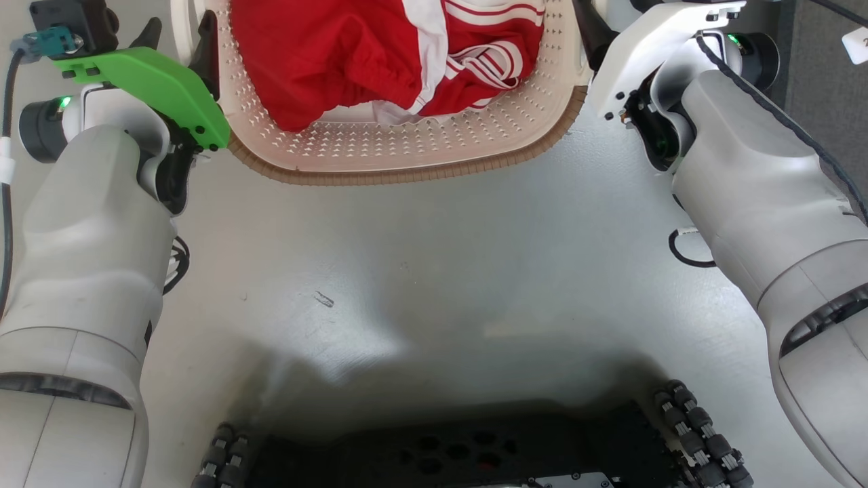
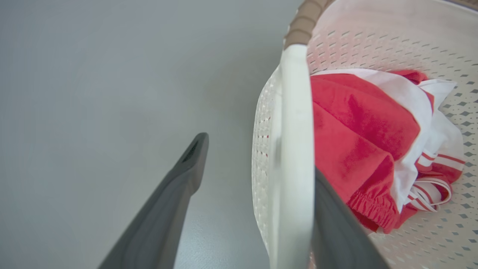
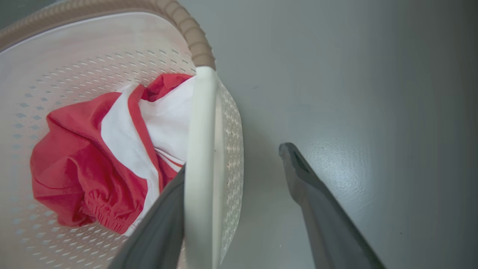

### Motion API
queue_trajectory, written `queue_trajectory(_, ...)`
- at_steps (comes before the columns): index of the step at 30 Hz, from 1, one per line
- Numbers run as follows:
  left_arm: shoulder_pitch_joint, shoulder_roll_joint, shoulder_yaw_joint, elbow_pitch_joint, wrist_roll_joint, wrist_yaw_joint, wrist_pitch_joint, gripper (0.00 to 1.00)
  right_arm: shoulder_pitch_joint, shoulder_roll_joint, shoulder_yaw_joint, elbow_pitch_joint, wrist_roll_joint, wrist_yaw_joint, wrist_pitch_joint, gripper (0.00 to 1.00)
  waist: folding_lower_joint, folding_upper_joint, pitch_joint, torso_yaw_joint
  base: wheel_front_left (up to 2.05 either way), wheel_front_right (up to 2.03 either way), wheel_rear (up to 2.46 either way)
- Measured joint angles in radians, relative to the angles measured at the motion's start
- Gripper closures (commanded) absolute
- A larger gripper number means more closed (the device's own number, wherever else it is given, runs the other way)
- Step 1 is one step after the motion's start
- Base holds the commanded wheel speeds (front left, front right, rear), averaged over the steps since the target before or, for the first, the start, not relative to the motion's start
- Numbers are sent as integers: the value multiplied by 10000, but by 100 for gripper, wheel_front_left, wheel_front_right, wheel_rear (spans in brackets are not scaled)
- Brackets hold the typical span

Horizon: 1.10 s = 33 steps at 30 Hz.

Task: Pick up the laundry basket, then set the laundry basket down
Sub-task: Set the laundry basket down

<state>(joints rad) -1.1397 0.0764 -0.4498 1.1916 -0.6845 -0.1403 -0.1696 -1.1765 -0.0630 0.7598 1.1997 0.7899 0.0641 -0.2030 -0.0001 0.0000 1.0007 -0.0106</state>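
While left tool (image 2: 257,155) and right tool (image 3: 234,157) gape astride laundry basket (image 1: 407,146) handles (image 2: 295,130), floor (image 1: 434,257) surrounds.

No text is legible; the white tag (image 1: 856,45) at the right edge bears an unreadable mark

Cream basket (image 1: 407,146), perhaps woven brown rim (image 1: 407,177), red-white clothes (image 1: 325,61)

Bare floor (image 1: 434,271) lies open beside the laundry basket (image 1: 407,146).
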Motion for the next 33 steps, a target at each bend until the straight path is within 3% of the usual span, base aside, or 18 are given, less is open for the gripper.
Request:
queue_trajectory(11,101,-102,-188,23,-61,8,-113,0,162,-4,130,-2,121,314,336,0,1,0,-458,86,0,0,0)
queue_trajectory(25,985,-244,-640,-453,-77,8,-621,0,820,-6,113,-176,194,403,-299,0,0,0,-1536,182,0,0,0)
queue_trajectory(33,1552,38,-744,-775,-33,8,-796,0,1362,-6,33,-366,148,403,-481,0,0,0,-2466,202,0,0,0)
